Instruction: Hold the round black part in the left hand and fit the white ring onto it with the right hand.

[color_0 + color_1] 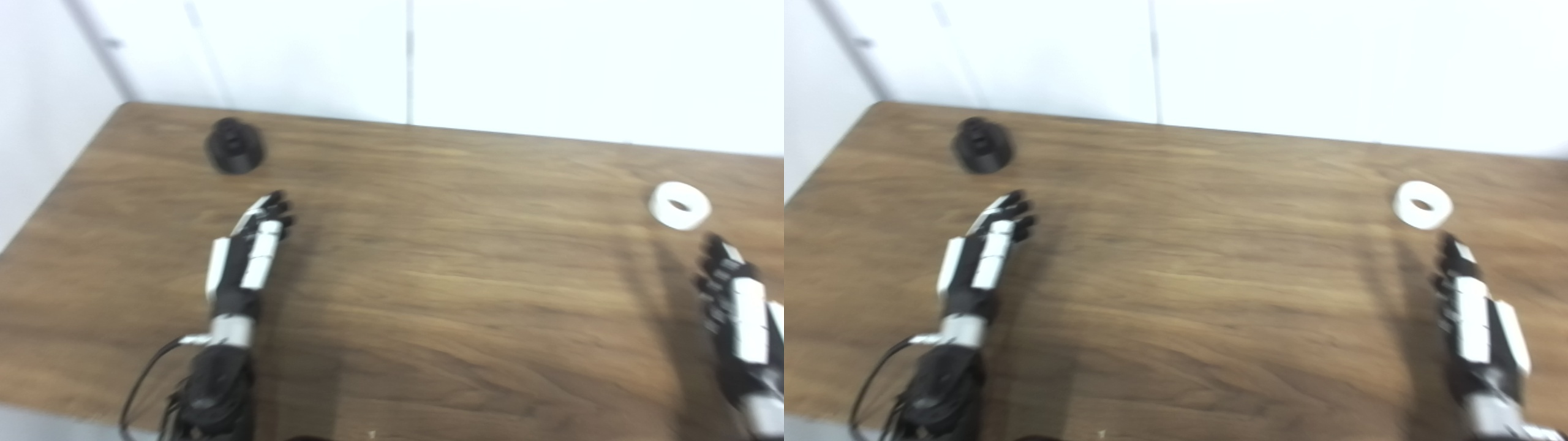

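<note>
The round black part sits on the wooden table at the far left, with nothing touching it. My left hand lies a short way in front of it, fingers stretched toward it, open and holding nothing. The white ring lies flat at the far right of the table. Just in front of the ring, my right hand points at it, open, with a small gap between fingertips and ring. The picture is blurred.
A white wall runs behind the table's far edge. The table's left edge slants down the left side of the picture. A black cable hangs by my left forearm.
</note>
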Controlling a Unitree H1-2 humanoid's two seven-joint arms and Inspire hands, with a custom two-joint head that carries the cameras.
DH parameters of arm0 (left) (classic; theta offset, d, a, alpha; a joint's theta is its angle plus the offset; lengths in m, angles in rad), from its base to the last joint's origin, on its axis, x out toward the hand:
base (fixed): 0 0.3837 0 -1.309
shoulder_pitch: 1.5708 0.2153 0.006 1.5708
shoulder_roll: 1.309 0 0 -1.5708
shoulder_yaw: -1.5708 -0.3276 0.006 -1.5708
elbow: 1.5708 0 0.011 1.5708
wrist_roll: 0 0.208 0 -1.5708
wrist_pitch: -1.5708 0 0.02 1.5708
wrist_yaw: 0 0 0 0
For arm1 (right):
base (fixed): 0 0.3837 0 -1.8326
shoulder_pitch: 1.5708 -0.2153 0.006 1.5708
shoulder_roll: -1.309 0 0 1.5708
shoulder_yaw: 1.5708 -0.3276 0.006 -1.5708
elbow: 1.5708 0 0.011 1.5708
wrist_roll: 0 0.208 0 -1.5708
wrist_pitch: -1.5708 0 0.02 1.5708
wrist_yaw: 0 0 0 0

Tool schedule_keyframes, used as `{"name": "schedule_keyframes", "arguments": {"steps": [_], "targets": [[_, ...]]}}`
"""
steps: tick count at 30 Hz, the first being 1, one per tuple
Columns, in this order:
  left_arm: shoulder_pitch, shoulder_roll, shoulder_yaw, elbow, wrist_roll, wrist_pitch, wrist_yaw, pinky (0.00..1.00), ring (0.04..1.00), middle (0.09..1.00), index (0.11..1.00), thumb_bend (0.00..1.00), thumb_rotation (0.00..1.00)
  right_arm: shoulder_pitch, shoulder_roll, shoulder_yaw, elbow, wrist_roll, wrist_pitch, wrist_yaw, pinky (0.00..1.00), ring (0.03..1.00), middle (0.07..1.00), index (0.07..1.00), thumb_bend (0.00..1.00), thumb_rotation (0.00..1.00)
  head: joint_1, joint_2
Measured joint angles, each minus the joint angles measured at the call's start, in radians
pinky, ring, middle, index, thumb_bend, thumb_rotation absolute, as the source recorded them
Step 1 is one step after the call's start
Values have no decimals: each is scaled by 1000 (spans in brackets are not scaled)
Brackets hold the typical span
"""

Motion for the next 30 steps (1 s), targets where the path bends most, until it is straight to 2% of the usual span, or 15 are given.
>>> {"name": "schedule_keyframes", "arguments": {"steps": [3,7,8,12,15,17,21,26,30], "targets": [[1,-16,-8,0,13,-16,7,797,807,838,856,510,814,0,0,-1,0,15,0,1,1000,1000,1000,977,498,1000,29,-23],[3,-27,-14,2,30,-21,21,811,801,817,832,525,807,2,-2,2,-3,16,2,4,1000,1000,1000,988,505,1000,40,-48],[3,-28,-15,4,33,-22,22,814,801,815,829,529,806,4,-3,3,-6,15,4,4,1000,1000,1000,991,506,1000,42,-66],[7,-30,-18,16,45,-24,28,808,794,809,841,560,803,9,-4,10,-15,12,11,3,1000,1000,1000,990,524,1000,48,-89],[11,-34,-21,16,48,-24,32,794,780,798,844,540,807,11,-4,16,-26,-10,10,-2,951,981,973,959,468,1000,55,-120],[13,-35,-24,17,48,-28,32,817,783,797,848,534,821,12,-4,19,-31,-32,6,-6,911,963,962,946,444,1000,55,-120],[14,-35,-29,32,72,-55,35,853,808,820,866,549,852,18,-4,23,-32,-61,0,-6,902,944,946,927,479,1000,49,-134],[14,-34,-28,35,76,-58,35,851,815,826,864,573,833,20,-4,24,-32,-78,-2,-6,870,931,936,916,467,1000,46,-135],[14,-34,-27,38,72,-61,35,863,821,824,862,618,814,20,-1,22,-32,-59,-13,-5,871,929,934,915,515,1000,48,-137]]}}
